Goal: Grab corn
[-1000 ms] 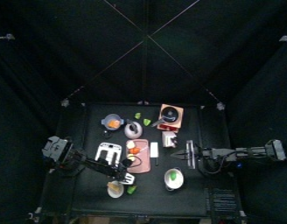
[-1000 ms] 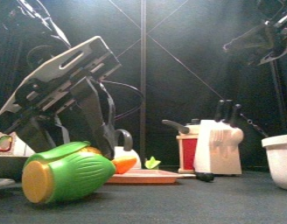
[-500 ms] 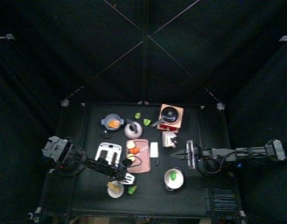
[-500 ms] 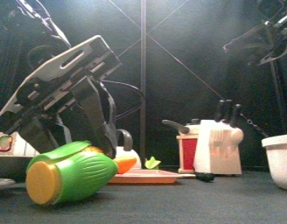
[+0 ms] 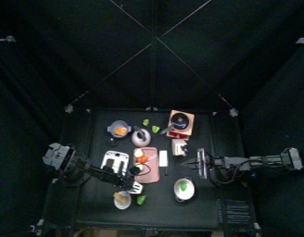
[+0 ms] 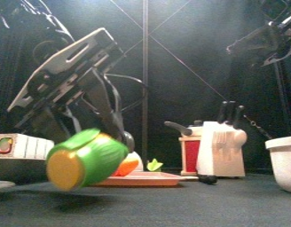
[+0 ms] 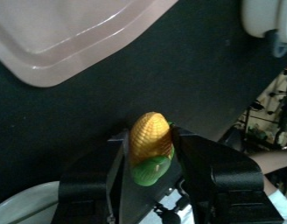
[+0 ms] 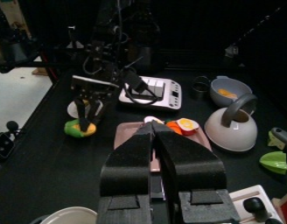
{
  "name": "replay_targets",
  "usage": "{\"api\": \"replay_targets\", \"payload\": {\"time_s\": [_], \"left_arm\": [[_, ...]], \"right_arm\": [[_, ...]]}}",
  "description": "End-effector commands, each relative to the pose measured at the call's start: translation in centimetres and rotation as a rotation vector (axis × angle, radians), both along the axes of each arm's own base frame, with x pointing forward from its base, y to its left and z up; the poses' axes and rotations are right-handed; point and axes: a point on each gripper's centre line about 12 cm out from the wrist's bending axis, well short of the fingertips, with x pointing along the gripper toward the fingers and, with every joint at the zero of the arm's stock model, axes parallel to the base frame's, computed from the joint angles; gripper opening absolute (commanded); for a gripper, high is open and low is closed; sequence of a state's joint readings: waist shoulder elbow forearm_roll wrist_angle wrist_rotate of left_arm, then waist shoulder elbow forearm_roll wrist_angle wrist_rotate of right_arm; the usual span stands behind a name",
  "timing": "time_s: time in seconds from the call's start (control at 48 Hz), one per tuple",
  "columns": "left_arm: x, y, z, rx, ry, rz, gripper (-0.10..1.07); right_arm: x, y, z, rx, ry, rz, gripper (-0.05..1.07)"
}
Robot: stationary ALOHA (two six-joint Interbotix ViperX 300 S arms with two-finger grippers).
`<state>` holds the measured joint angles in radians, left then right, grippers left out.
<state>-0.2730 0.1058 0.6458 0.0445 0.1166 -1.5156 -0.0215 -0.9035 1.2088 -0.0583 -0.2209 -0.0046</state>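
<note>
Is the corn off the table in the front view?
Yes, the corn hangs clear of the table, gripped under the left hand.

You are not getting any readable text, label, brand or number anywhere here. The small white box (image 6: 20, 146) at the table's left is showing coloured marks, but they are staying too blurred to make out.

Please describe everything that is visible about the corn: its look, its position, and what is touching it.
The corn is a small toy cob of glossy plastic, with a yellow-orange kernelled tip and a green husk end. It sits between the two black fingers of the left gripper, which are closed around its yellow kernelled part. In the front view it appears tilted, its flat yellow end facing the camera, clear of the black table and blurred.
</note>
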Motion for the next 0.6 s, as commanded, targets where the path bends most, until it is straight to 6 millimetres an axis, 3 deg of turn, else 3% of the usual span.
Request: {"api": "replay_targets", "payload": {"time_s": [0.0, 0.125, 0.583], "left_arm": [[0.6, 1.2, 2.9, 0.034, -0.095, -0.020, 0.59], [0.6, 2.6, 4.0, 0.132, -0.146, -0.079, 0.59], [1.3, 5.6, 4.5, 0.311, -0.237, -0.187, 0.59]], "right_arm": [[0.2, -0.3, 0.4, -0.002, -0.009, -0.012, 0.03], [0.2, -0.6, 0.7, 0.010, -0.016, -0.030, 0.03], [0.4, -0.7, 0.5, 0.130, -0.016, -0.056, 0.03]]}}
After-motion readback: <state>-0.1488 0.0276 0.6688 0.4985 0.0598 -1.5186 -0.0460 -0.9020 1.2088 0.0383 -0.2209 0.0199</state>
